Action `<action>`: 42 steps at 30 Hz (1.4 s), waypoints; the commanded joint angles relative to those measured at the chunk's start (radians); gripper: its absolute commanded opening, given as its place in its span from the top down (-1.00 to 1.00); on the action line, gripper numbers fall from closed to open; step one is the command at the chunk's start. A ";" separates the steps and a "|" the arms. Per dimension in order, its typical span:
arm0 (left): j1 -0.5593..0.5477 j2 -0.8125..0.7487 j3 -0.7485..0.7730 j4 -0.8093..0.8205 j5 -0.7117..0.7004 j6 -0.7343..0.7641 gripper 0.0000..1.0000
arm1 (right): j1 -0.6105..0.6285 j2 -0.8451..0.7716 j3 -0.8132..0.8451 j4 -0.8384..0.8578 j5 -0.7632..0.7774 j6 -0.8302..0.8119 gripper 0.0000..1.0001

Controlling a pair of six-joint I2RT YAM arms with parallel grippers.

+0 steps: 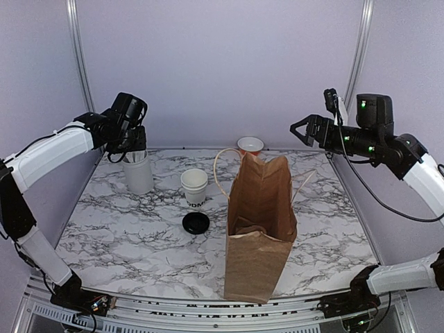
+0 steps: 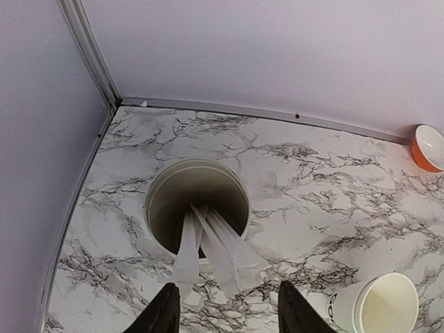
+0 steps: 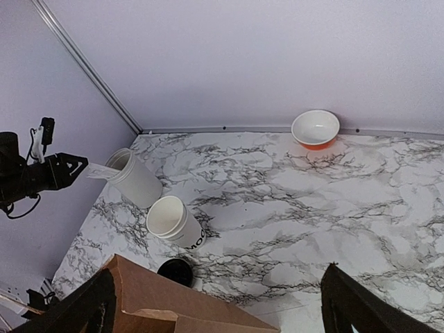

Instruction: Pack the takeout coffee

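Marble table, white with grey veins, stands between pale purple walls. The white cup sits open left of centre, with black letters on its side. Its black lid lies flat just below it. The letters are partly hidden and too small to read. The left pincer is half open around the sticks. The right pincer gapes wide, holding nothing.

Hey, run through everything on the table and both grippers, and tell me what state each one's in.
paper cup: upright, uncovered.
black lid: flat on table.
paper bag: standing, open.
canister: upright, holding sticks.
bowl: upright, looks empty.
left gripper: around stick ends, grip unclear.
right gripper: open, raised.
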 commanded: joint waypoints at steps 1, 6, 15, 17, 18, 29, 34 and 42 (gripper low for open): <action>0.006 0.038 0.042 -0.020 -0.024 0.008 0.08 | -0.009 -0.022 0.012 0.013 -0.017 0.010 -0.99; 0.009 0.075 0.069 -0.020 -0.028 0.012 0.16 | -0.009 -0.028 0.015 0.007 -0.017 0.012 -0.99; 0.015 0.114 0.078 -0.020 -0.059 0.010 0.27 | -0.009 -0.042 -0.004 0.007 -0.016 0.020 -0.99; 0.016 0.119 0.079 -0.020 -0.061 0.011 0.31 | -0.009 -0.041 -0.007 0.012 -0.023 0.022 -0.99; 0.016 0.119 0.079 -0.021 -0.062 0.009 0.34 | -0.009 -0.039 -0.007 0.014 -0.027 0.023 -0.99; 0.020 0.131 0.085 -0.020 -0.075 0.016 0.57 | -0.009 -0.034 -0.008 0.015 -0.031 0.025 -0.99; 0.021 0.133 0.092 -0.021 -0.079 0.020 0.70 | -0.009 -0.031 -0.005 0.011 -0.033 0.024 -0.99; 0.022 0.143 0.097 -0.020 -0.079 0.021 0.94 | -0.009 -0.033 -0.009 0.011 -0.031 0.023 -0.99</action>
